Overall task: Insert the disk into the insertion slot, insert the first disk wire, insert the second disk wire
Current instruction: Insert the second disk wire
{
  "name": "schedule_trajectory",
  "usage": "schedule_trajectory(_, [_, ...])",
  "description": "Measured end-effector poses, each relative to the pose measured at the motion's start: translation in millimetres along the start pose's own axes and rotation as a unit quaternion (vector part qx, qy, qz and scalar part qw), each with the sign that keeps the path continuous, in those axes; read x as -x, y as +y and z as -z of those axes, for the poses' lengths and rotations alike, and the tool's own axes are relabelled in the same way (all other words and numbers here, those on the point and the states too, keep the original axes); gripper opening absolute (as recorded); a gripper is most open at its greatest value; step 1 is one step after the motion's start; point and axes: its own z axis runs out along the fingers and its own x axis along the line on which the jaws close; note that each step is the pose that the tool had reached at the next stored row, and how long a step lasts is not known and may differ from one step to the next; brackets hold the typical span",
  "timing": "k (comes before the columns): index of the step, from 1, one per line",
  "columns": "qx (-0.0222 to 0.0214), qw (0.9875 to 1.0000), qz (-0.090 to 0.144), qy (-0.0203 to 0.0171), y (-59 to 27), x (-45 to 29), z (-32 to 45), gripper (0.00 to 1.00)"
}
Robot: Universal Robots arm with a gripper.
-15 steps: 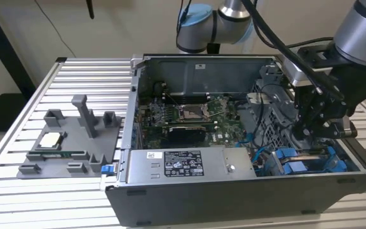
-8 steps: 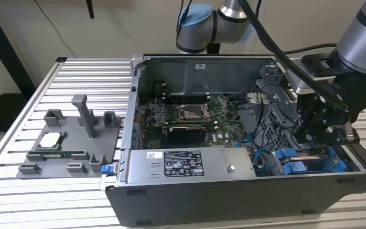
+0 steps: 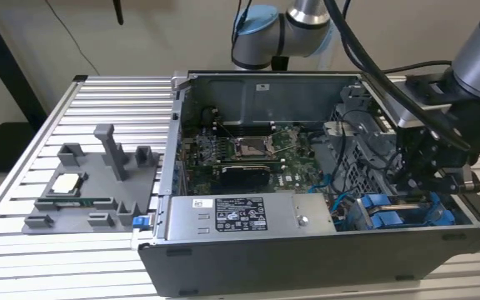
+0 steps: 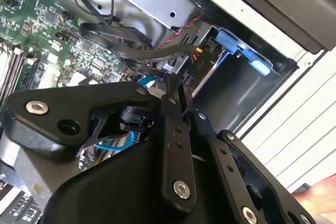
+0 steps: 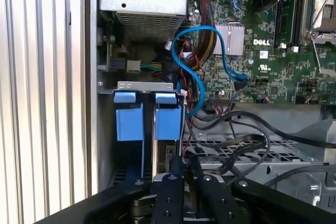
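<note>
Clenched tool (image 5: 181,162) is held beside the disk (image 5: 168,124), already seated in its slot (image 5: 247,153), apparently for wiring.

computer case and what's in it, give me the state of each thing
computer case, lying on its side, side panel off
disk, in its blue carrier, sitting in the insertion slot
insertion slot, occupied by the disk
blue cable, loose loop above the motherboard
pincer, down inside the case, tips by the disk's carrier
</note>
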Motion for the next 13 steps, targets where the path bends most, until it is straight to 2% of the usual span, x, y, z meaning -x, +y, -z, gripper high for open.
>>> schedule_trajectory(4, [0.0003, 1.0000, -0.001, 0.0075, -0.1, -0.6, -0.6, 0.16])
schedule_trajectory(7, [0.0003, 0.9999, -0.001, 0.0104, -0.1, -0.7, -1.8, 0.16])
schedule_trajectory(13, [0.0002, 0.9999, -0.002, 0.0114, 0.1, -1.0, -4.0, 0.16])
